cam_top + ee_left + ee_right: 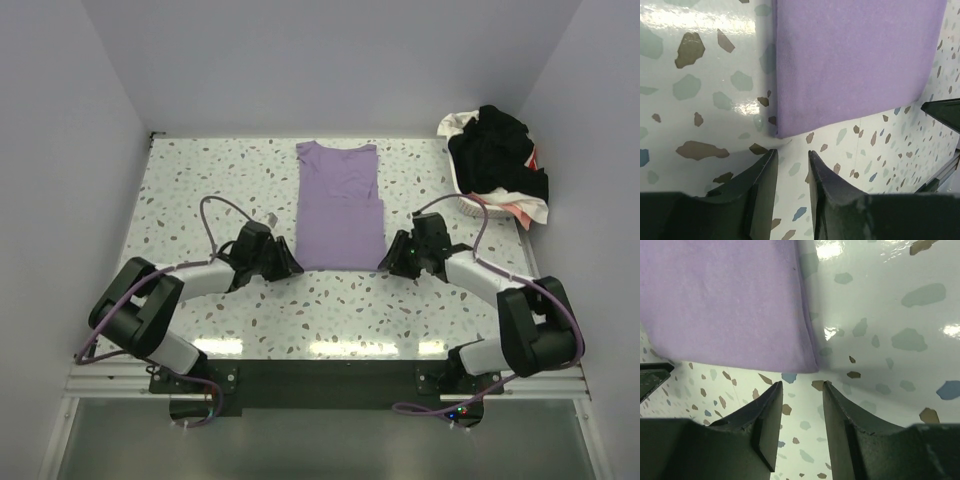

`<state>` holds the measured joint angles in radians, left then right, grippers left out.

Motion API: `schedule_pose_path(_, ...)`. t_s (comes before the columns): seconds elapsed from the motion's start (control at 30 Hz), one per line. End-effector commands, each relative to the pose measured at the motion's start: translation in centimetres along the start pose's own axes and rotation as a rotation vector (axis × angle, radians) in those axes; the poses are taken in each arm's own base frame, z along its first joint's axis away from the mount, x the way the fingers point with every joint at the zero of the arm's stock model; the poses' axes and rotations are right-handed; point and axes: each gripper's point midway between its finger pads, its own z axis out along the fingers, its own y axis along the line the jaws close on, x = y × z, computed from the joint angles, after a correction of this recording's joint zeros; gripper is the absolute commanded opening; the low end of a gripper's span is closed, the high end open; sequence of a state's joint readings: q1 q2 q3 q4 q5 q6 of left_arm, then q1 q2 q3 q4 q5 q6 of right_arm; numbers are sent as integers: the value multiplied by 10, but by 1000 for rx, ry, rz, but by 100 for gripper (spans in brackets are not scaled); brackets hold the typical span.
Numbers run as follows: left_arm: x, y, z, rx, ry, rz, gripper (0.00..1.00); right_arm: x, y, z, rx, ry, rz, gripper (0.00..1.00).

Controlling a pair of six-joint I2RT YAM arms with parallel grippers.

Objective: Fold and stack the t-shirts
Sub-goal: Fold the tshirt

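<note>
Left gripper (791, 152) beside the lilac t-shirt (338, 205), near corner, fingers slightly apart, empty. Right gripper (801, 384) likewise, other corner

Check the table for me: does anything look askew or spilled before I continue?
Only the white basket, far right: the black shirt is heaped above its rim, and white and pink-red cloth hangs over its near side. The lilac t-shirt lies folded with straight edges; the left hand and right hand are open at its near corners.
</note>
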<state>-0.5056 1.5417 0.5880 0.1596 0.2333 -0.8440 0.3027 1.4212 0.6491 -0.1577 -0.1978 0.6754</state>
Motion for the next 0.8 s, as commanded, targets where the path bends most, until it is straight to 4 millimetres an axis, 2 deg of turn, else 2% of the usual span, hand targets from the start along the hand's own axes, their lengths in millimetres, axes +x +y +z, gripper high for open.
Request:
schedule_pose_path(0.0,-11,6,-10,-36,-59,18,37,-7,-3,-12,20,-47,-14,43)
schedule_pose_path(0.07,-12,5,-11,-29,-65,16,46,-7,-3,-10,19,-47,-11,47)
schedule_pose_path(0.23,-14,3,2,-18,-52,11,49,-4,0,3,-10,-30,4,47)
schedule_pose_path(0.4,-13,11,12,-43,-49,0,46,-5,-6,14,8,-37,6,47)
schedule_pose_path(0.67,-14,21,20,-84,-57,-2,36,-4,-9,22,7,-34,12,43)
schedule_pose_path(0.77,-13,19,23,-77,-53,2,30,-4,-8,24,2,-35,14,37)
